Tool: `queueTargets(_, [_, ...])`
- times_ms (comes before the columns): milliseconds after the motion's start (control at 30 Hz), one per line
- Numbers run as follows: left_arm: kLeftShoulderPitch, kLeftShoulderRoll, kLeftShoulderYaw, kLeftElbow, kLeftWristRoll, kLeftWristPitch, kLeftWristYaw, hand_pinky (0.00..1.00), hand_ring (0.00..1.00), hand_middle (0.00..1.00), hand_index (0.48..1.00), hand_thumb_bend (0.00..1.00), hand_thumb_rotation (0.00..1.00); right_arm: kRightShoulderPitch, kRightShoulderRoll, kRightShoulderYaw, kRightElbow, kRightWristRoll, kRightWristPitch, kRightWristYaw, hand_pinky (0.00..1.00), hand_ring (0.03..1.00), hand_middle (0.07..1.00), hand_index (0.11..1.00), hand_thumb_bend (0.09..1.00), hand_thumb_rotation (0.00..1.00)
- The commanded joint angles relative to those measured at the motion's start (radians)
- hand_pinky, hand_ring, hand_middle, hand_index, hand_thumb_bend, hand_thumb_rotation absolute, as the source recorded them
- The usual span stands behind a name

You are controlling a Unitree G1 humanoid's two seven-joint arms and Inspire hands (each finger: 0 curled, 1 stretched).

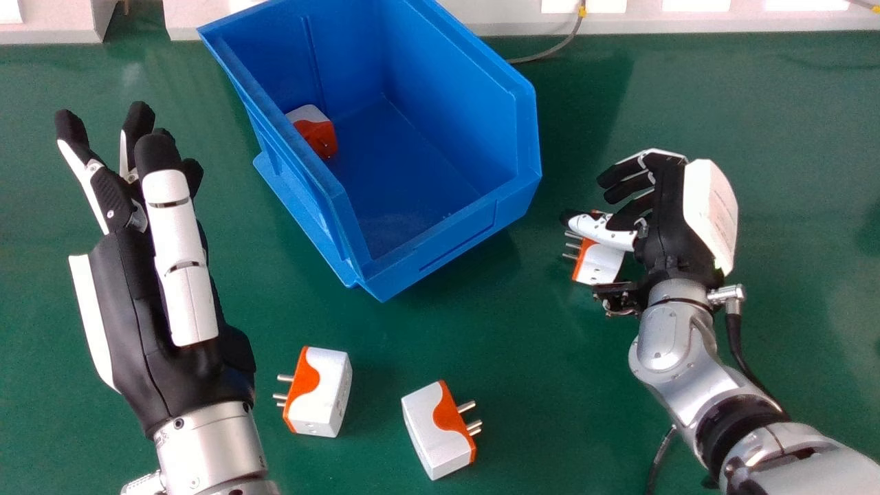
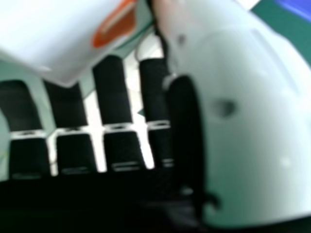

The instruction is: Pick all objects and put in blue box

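- Left hand [image 1: 134, 302]: black and white, on the silver forearm, at 8 o'clock from the box. Fingers extended and slightly spread, nothing gripped; presumably parked aside to keep the box approach unobstructed.
- Right hand [image 1: 667, 220]: between 3 and 4 o'clock from the box. Fingers curled, thumb laid across a white-and-orange plastic plug adapter [image 1: 599, 267]. Metal pins point to 9 o'clock, away from the palm, so the smooth body receives the grip. Clamping firmness: cannot be determined; hand clearance above the worktop [image 1: 522, 344]: several centimetres.
- Blue plastic open-fronted box [image 1: 447, 237]: between the two hands, a position probably chosen for access from either side.
- White adapter with orange face [image 1: 316, 141]: inside the box, at its 9 o'clock wall; one unit is therefore placed.
- Loose adapters: one white-and-orange block [image 1: 326, 392] near 6 o'clock from the box, pins towards 9; a second white-and-orange block [image 1: 436, 430] just beside it, pins towards 3. Both await pickup.
- Next step, as judged: secure the adapter at the right hand, raise it over the box rim, release. Caution: protruding pins could catch the rim.
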Motion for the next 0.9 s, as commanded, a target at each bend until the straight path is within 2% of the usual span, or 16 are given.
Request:
queueTargets(0, [-0.031, -0.076, -0.001, -0.01, 0.019, -0.02, -0.002, 0.94, 0.96, 0.96, 0.938, 0.54, 0.8, -0.037, -0.013, 0.005, -0.025, -0.006, -0.017, -0.031, 0.34, 0.402, 0.489, 0.46, 0.5, 0.0])
queueTargets(233, [-0.033, -0.077, -0.002, -0.011, 0.013, -0.021, -0.002, 0.94, 0.96, 0.96, 0.942, 0.54, 0.8, -0.031, -0.018, -0.012, -0.044, 0.0, -0.067, -0.1, 0.36, 0.415, 0.492, 0.473, 0.502, 0.0])
queueTargets(500, [-0.028, -0.07, -0.001, -0.017, 0.007, -0.019, -0.011, 0.95, 0.97, 0.96, 0.944, 0.54, 0.8, 0.019, 0.032, -0.067, -0.09, 0.047, -0.219, -0.235, 0.34, 0.432, 0.51, 0.502, 0.498, 0.0])
queueTargets(533, [-0.028, -0.069, -0.001, -0.017, 0.008, -0.018, -0.012, 0.95, 0.97, 0.96, 0.947, 0.54, 0.8, 0.026, 0.04, -0.064, -0.087, 0.043, -0.231, -0.257, 0.36, 0.474, 0.551, 0.548, 0.565, 0.0])
queueTargets(600, [-0.028, -0.068, -0.001, -0.017, 0.009, -0.019, -0.014, 0.95, 0.97, 0.97, 0.95, 0.53, 0.81, 0.035, 0.05, -0.058, -0.084, 0.034, -0.242, -0.283, 0.52, 0.637, 0.699, 0.714, 0.757, 0.09])
queueTargets(667, [-0.028, -0.074, -0.003, -0.021, 0.009, -0.011, -0.009, 0.95, 0.97, 0.96, 0.947, 0.53, 0.81, 0.052, 0.067, -0.02, -0.106, -0.004, -0.196, -0.307, 0.63, 0.739, 0.791, 0.807, 0.833, 0.15])
queueTargets(700, [-0.029, -0.075, -0.003, -0.021, 0.011, -0.01, -0.007, 0.95, 0.97, 0.96, 0.94, 0.53, 0.8, 0.058, 0.072, -0.001, -0.109, -0.022, -0.165, -0.31, 0.75, 0.853, 0.886, 0.896, 0.882, 0.23])
queueTargets(733, [-0.029, -0.075, -0.003, -0.02, 0.012, -0.009, -0.007, 0.94, 0.96, 0.96, 0.938, 0.53, 0.8, 0.062, 0.076, 0.015, -0.107, -0.034, -0.133, -0.309, 0.85, 0.925, 0.942, 0.947, 0.927, 0.3])
queueTargets(800, [-0.029, -0.073, -0.003, -0.019, 0.013, -0.011, -0.008, 0.94, 0.96, 0.95, 0.935, 0.54, 0.8, 0.063, 0.081, 0.034, -0.093, -0.046, -0.071, -0.288, 0.92, 0.981, 0.985, 0.986, 0.981, 0.37])
queueTargets(867, [-0.028, -0.073, -0.003, -0.019, 0.012, -0.011, -0.009, 0.94, 0.96, 0.96, 0.937, 0.54, 0.8, 0.061, 0.085, 0.047, -0.075, -0.052, -0.016, -0.257, 0.98, 0.995, 0.997, 0.997, 0.997, 0.45])
